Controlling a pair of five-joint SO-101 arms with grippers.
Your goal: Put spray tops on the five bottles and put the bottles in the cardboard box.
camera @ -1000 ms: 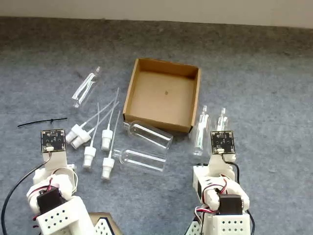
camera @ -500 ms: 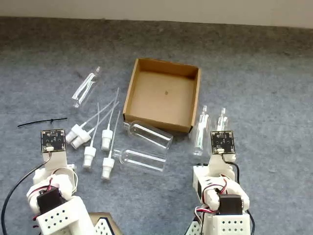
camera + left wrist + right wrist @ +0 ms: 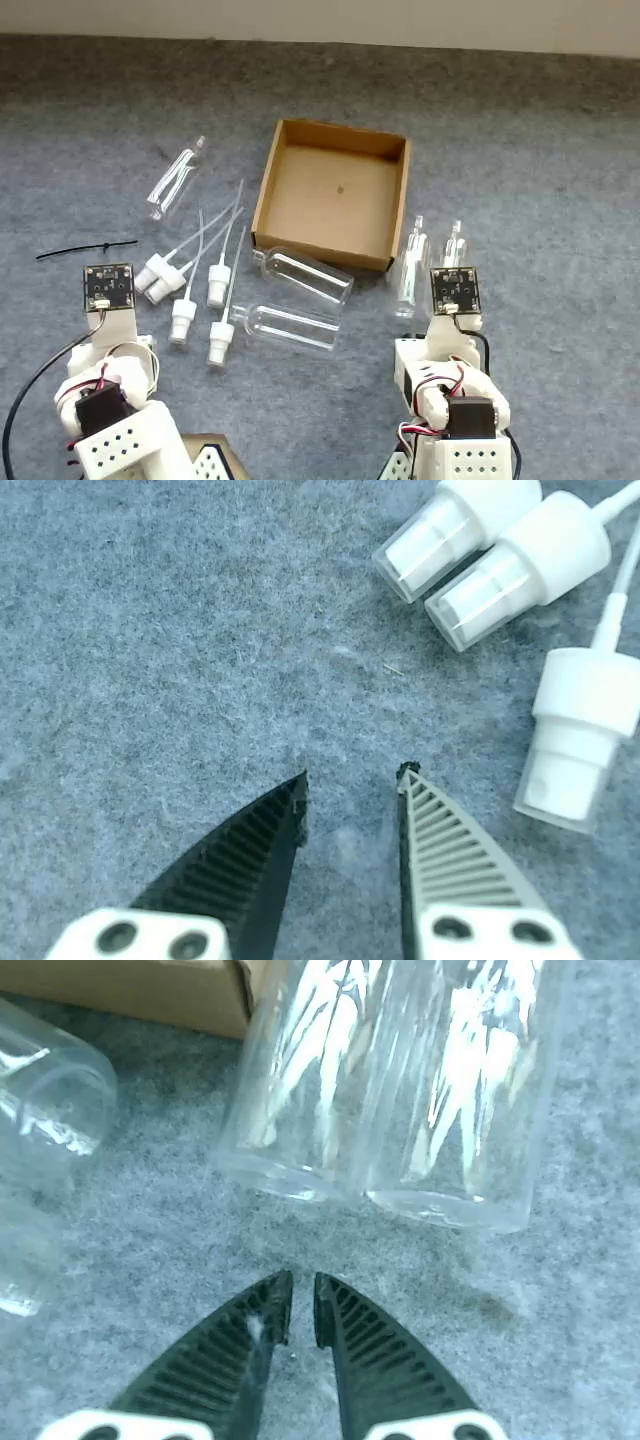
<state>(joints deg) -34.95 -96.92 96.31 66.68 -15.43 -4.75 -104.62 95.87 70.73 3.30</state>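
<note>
My left gripper [image 3: 352, 774] hangs slightly parted over the carpet [image 3: 150, 630], holding nothing, beside the spray tops [image 3: 183, 318] left-front of the cardboard box [image 3: 320, 251]. My right gripper [image 3: 302, 1282] is pinched together, empty, just short of two bottles [image 3: 300, 1070] by the box's right wall. Two more bottles [image 3: 303, 273] lie before the box, and one bottle [image 3: 177, 177] lies to its left.

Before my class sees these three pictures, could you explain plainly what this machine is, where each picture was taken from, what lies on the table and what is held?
Two robot arms sit side by side. One picture looks down from above; the other two come from a camera on each wrist. On the grey surface lie an empty cardboard box, five clear bottles without tops, and five white spray tops. The left gripper is open, the right gripper shut; neither holds anything.
</note>
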